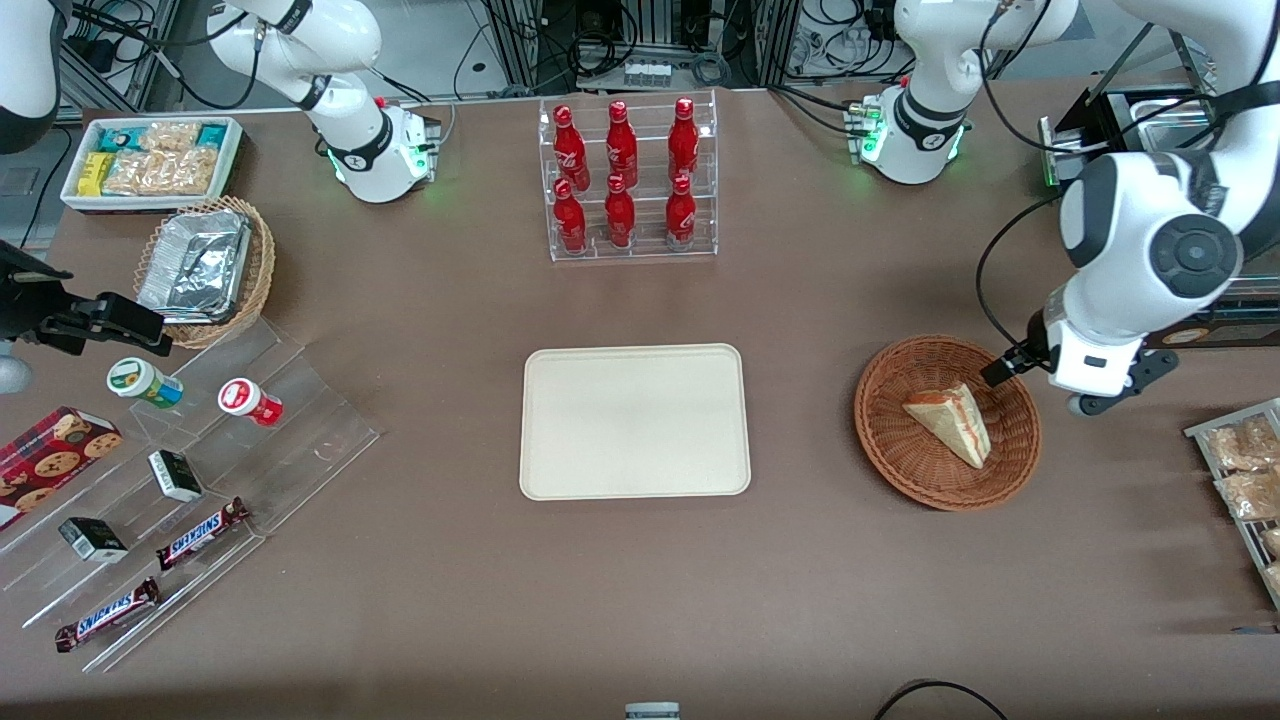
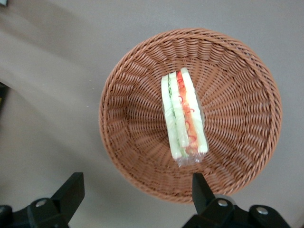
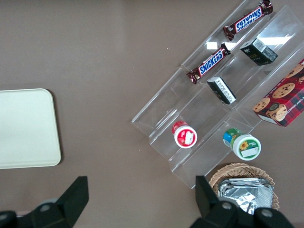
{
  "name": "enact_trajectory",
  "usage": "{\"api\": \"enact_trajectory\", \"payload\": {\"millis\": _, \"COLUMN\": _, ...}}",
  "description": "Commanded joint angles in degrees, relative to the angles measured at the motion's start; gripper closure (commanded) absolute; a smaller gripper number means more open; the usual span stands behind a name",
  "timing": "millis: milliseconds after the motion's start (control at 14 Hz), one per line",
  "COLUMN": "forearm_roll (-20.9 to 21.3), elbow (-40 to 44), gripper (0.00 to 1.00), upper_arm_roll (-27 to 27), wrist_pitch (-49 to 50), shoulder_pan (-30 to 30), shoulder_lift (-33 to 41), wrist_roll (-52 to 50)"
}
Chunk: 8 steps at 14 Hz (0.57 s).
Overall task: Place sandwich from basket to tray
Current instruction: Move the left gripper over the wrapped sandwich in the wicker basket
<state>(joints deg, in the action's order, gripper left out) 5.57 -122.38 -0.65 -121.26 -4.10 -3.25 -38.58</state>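
Front view: the working arm's pincer (image 1: 1003,372) hovers above the basket (image 1: 890,440), over the rim that lies toward the working arm's end of the brown counter (image 1: 640,590). Just below the pincer, inside the woven bowl, the sandwich (image 1: 950,423) lies on its side, a pale wedge with a red-orange stripe along one edge. Nothing is held. The cream tray (image 1: 634,420) sits flat on the counter well away from the pincer, toward the parked arm's end, apart from the basket and carrying nothing.

From the wrist camera, the pincer (image 2: 136,189) stands wide, one dark fingertip (image 2: 72,186) over bare counter outside the basket (image 2: 128,142) and the other over its rim. The sandwich (image 2: 184,116) shows its cut face, bands of green and orange between pale bread, apparently under a clear wrap, though that is hard to confirm. It rests near the bowl's middle, clear of both fingertips.

A clear rack of red bottles (image 1: 626,178) stands farther from the front camera than the tray.
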Motion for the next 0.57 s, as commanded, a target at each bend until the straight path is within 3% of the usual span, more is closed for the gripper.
{"api": "enact_trajectory", "payload": {"millis": 0, "forearm_roll": 0.4, "elbow": -4.9, "gripper": 0.0, "upper_arm_roll": -0.1, "wrist_pitch": -7.4, "shoulder_pan": -0.4, "shoulder_lift": 1.9, "wrist_roll": -6.6}}
{"api": "enact_trajectory", "payload": {"millis": 500, "forearm_roll": -0.5, "elbow": -7.5, "gripper": 0.0, "upper_arm_roll": -0.1, "wrist_pitch": -19.9, "shoulder_pan": -2.8, "shoulder_lift": -4.2, "wrist_roll": -12.2}}
